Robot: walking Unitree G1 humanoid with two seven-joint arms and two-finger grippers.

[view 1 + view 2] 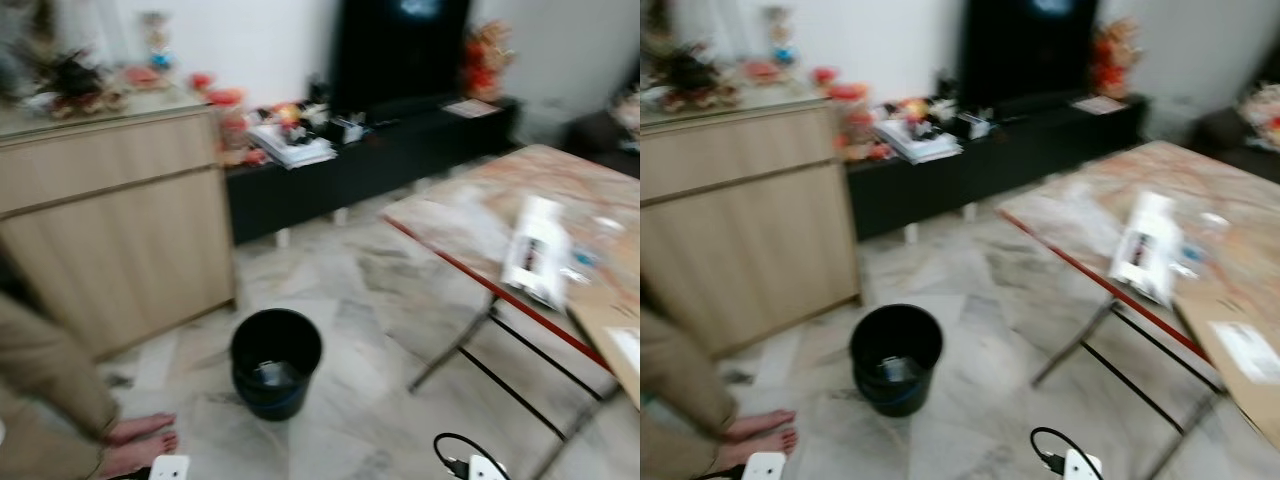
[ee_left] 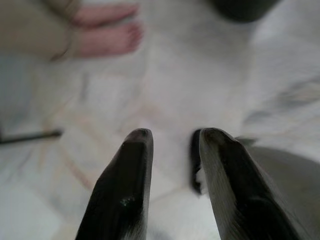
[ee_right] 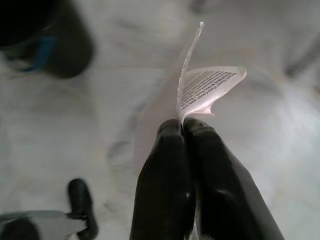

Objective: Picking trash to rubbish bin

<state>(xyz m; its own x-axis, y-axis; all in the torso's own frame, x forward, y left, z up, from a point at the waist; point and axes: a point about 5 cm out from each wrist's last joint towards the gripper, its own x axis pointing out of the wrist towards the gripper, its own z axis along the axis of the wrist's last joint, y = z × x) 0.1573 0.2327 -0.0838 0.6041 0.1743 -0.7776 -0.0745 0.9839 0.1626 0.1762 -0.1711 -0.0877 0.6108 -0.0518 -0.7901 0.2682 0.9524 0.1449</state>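
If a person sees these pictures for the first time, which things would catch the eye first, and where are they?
Probably the black bin on the marble floor, in front of the wooden cabinet. Next, the right gripper, closed on a thin printed paper scrap above the floor. A person's bare feet stand to the left of the bin, and a white packet lies on the folding table at the right.

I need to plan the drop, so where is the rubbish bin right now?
The black rubbish bin stands on the marble floor ahead, centre-left in the head views, between the wooden cabinet and the folding table, near a person's bare feet.
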